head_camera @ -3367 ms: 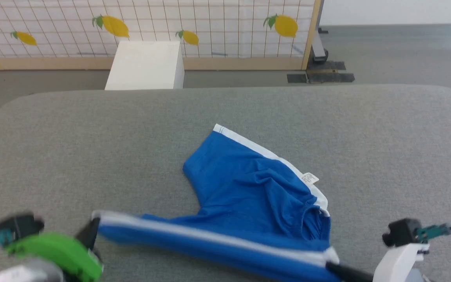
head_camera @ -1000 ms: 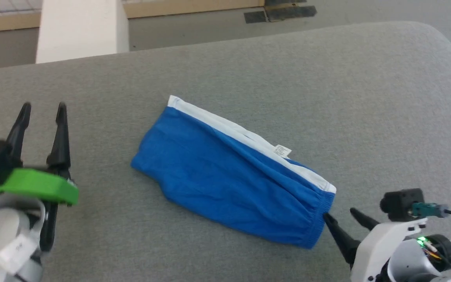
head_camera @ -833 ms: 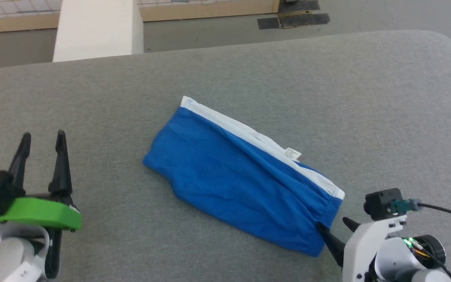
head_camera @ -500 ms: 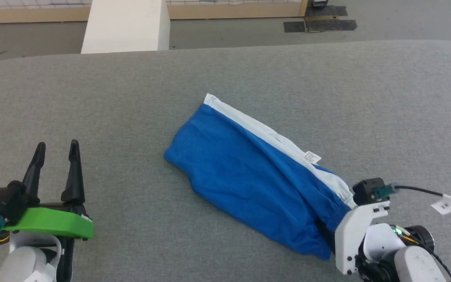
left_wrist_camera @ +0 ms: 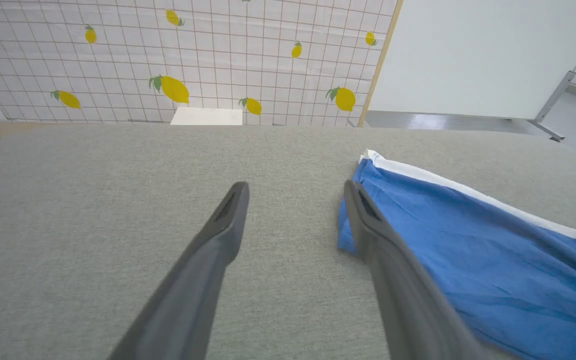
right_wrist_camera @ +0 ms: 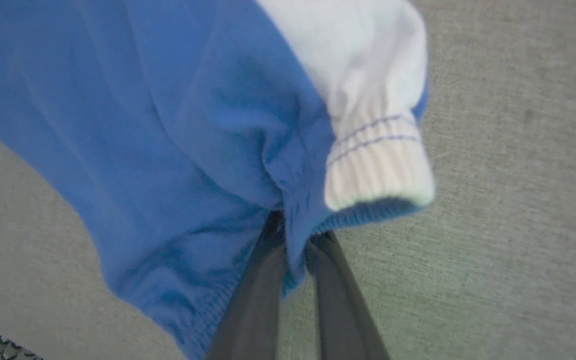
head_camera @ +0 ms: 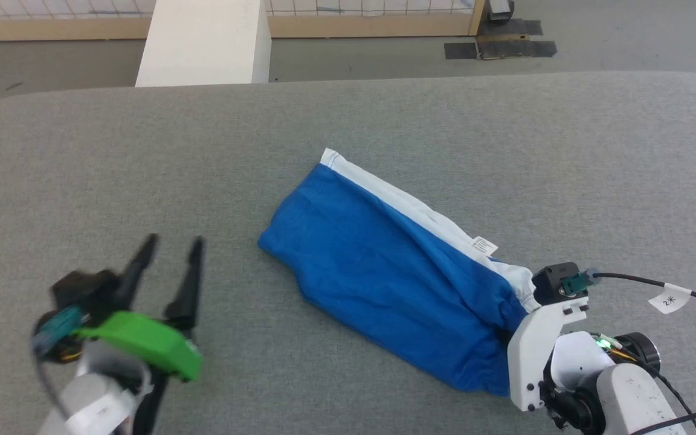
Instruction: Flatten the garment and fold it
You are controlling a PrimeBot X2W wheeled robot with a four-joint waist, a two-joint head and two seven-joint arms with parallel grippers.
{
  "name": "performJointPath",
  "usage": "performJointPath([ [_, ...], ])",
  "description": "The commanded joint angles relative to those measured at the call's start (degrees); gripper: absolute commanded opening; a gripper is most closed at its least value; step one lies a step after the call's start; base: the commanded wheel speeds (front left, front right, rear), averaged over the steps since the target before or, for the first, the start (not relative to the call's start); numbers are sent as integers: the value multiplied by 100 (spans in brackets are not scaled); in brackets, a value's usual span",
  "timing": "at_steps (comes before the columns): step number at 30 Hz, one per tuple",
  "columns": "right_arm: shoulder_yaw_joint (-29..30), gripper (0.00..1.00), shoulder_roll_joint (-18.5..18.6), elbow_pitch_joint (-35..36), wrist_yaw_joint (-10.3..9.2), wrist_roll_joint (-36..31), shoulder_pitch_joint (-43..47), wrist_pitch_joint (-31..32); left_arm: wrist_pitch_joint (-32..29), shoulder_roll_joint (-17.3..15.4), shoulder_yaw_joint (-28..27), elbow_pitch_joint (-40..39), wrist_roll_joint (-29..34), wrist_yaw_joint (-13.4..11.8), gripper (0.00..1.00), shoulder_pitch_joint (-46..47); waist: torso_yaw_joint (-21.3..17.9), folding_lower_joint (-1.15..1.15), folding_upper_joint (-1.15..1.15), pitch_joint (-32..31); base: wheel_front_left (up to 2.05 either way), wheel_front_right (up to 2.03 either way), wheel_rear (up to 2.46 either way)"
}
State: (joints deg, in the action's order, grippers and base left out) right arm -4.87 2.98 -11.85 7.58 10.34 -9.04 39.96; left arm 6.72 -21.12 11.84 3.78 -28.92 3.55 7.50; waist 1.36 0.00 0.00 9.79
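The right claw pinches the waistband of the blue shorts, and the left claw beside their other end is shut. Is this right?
Not quite: the left claw is open, as the left wrist view shows. The right claw does pinch the shorts at the waistband.

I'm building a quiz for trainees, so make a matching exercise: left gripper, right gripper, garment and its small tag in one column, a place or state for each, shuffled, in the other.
1 left gripper
2 right gripper
3 garment
4 tag

A lies on the grey table
B open, holding nothing
C beside the white stripe
D shut on the waistband

Pairs: 1-B, 2-D, 3-A, 4-C
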Motion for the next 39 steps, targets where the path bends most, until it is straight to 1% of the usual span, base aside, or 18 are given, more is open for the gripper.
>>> performJointPath([
  [1, -8, 0, -10, -12, -9, 6, 4, -35, -205, 83, 114, 38, -88, 43, 100, 238, -55, 0, 0, -22, 0, 0, 0],
  [5, -96, 0, -11, 102, -9, 133, -21, -97, -1027, 267, 478, 380, -192, 68, 100, 793, -156, 0, 0, 10, 0, 0, 0],
  [7, -217, 0, -11, 158, -9, 288, -54, -162, -1466, 330, 606, 681, -241, 61, 100, 1124, -226, 0, 0, 62, 0, 0, 0],
  [9, -350, 0, -11, 196, -9, 304, -99, -197, -1915, 370, 697, 1071, -276, 23, 100, 1473, -322, 0, 0, 141, 0, 0, 0],
  [11, -449, 0, -11, 231, -9, 355, -143, -223, -2231, 367, 767, 1358, -273, 14, 100, 1750, -401, 0, 0, 219, 0, 0, 0],
  [16, -732, 0, -11, 323, -9, 383, -301, -320, -3306, 232, 1002, 2133, -211, -22, 100, 2396, -647, 0, 0, 422, 0, 0, 0],
  [18, -796, 0, -11, 346, -9, 395, -341, -353, -3665, 188, 1063, 2326, -203, -56, 100, 2550, -725, 0, 0, 487, 0, 0, 0],
  [22, -857, 0, -11, 374, -9, 421, -371, -429, -4263, 153, 1228, 2546, -239, -20, 100, 2659, -828, 0, 0, 587, 0, 0, 0],
  [23, -861, 0, -11, 377, -9, 424, -373, -441, -4380, 148, 1268, 2575, -248, -8, 91, 2656, -842, 0, 0, 603, 0, 0, 0],
  [24, -866, 0, -11, 379, -9, 428, -373, -455, -4509, 146, 1309, 2595, -279, 17, 25, 2641, -857, 0, 0, 619, 0, 0, 0],
  [25, -866, 0, -11, 378, -9, 430, -371, -463, -4588, 150, 1331, 2599, -312, 38, 0, 2621, -864, 0, 0, 627, 0, 0, 0],
  [28, -830, 0, -11, 368, -9, 421, -366, -481, -4794, 149, 1407, 2587, -402, 97, 0, 2539, -860, 0, 0, 642, 0, 0, 0],
  [32, -744, 0, -11, 326, -9, 400, -350, -490, -4682, 190, 1377, 2474, -566, 175, 0, 2463, -791, 0, 0, 594, 0, 0, 0],
  [33, -670, 0, -11, 284, -9, 385, -337, -492, -4468, 203, 1196, 2447, -715, 151, 0, 2460, -711, 0, 0, 519, 0, 0, 0],
  [39, -541, 0, -11, 244, -9, 403, -345, -436, -3930, 121, 527, 2276, -1158, -27, 0, 2406, -466, 0, 0, 295, 0, 0, 0],
])
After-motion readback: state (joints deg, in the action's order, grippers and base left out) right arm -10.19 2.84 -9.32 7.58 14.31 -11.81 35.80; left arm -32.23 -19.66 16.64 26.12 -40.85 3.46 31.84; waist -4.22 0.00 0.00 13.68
